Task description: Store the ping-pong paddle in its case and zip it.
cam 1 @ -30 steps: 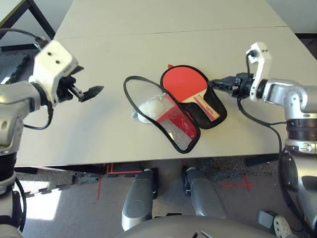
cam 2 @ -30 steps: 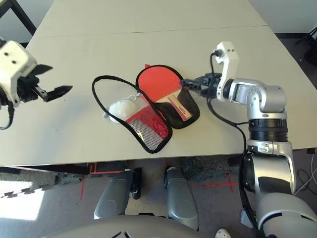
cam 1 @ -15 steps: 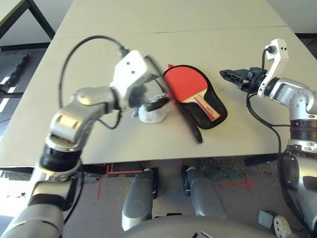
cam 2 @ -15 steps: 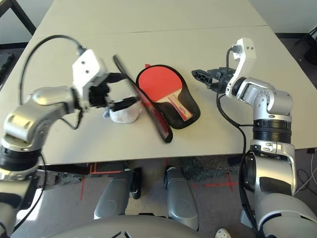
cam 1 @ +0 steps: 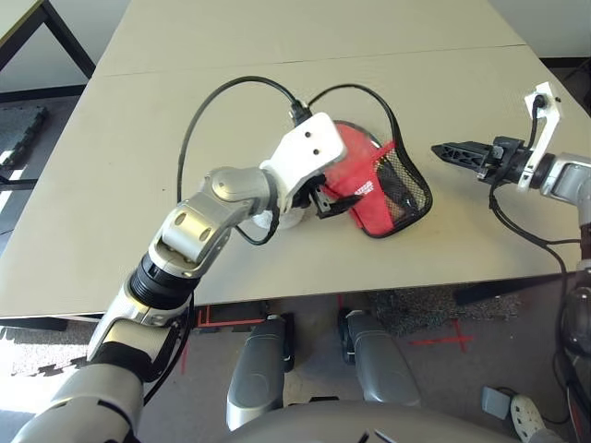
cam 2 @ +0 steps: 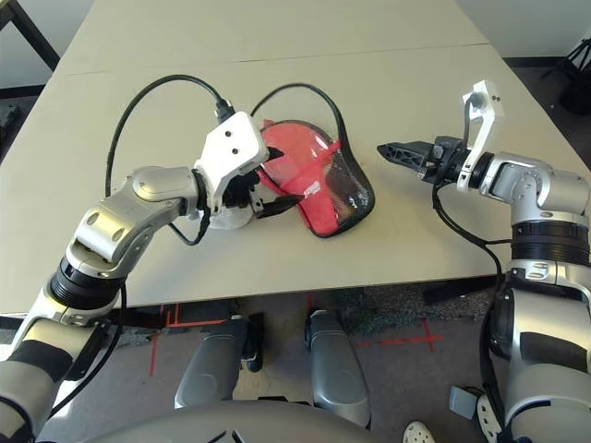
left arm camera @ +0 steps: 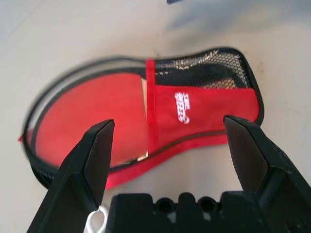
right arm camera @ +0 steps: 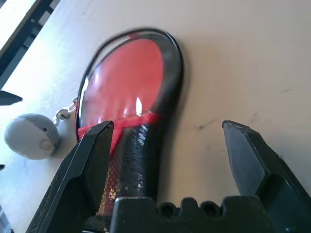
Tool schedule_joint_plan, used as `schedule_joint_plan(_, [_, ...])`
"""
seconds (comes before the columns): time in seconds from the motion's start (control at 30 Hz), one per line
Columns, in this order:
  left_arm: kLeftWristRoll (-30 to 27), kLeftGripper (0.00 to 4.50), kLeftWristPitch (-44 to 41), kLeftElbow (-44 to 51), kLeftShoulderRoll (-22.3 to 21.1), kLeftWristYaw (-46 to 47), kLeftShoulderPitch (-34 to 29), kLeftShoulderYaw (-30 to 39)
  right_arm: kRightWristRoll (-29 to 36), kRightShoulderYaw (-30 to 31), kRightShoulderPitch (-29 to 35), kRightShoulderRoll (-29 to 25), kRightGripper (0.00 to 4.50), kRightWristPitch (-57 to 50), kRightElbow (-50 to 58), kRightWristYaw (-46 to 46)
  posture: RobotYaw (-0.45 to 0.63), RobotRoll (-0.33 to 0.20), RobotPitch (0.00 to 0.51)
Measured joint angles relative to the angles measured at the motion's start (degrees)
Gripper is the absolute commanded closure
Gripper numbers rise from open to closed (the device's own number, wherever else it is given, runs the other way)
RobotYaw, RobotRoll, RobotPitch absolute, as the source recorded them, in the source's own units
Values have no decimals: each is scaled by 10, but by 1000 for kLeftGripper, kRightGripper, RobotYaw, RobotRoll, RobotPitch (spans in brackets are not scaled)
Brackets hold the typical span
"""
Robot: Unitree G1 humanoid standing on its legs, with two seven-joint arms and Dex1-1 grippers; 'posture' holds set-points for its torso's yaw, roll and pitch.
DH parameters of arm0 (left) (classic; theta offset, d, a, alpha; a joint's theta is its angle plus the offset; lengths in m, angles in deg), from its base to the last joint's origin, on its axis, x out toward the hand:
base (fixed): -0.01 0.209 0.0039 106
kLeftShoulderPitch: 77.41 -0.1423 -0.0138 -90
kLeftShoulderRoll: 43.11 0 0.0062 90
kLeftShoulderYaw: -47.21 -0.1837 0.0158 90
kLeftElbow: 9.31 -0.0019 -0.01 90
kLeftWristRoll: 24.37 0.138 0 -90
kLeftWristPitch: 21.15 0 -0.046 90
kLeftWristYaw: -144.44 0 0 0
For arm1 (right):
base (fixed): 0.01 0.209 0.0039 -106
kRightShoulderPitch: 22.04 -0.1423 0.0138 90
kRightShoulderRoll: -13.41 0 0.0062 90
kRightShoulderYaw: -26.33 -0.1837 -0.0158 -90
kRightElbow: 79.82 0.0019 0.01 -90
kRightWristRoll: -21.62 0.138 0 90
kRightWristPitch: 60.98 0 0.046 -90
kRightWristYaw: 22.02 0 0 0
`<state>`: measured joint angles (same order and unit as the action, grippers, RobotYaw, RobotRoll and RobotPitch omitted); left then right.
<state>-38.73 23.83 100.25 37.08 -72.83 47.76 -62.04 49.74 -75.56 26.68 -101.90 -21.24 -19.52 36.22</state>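
My left hand and forearm block near-left approach to case; bare surface between case and my right hand open.

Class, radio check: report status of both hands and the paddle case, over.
Left hand open, at the case. Right hand open, clear beside it. Case flap folded shut, zipper undone, pompom alongside. Nothing in the way.

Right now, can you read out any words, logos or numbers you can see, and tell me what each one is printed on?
White logo on the red band of the paddle case, beside its black mesh pocket: too blurred to read; it looks like a short printed word or emblem, nothing more can be told.
No other text, numbers or signs show on the table or the white pompom.
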Motion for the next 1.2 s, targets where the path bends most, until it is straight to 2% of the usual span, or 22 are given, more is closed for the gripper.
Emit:
schedule_joint_plan(0.1, [-2,0,0,2,-1,0,0,10,2,12,-1,-1,64,-13,0,20,102,0,198])
schedule_joint_plan(0.23, [-4,0,0,4,-24,-3,0,31,-1,45,-1,5,64,-27,0,37,111,0,200])
schedule_joint_plan(0.57, [-13,0,-9,19,-46,-10,-1,50,-24,98,-3,44,64,-45,-22,38,130,0,211])
schedule_joint_plan(1.2, [-13,0,-16,21,-47,-10,-8,53,-17,113,-1,63,64,-101,16,48,140,0,213])
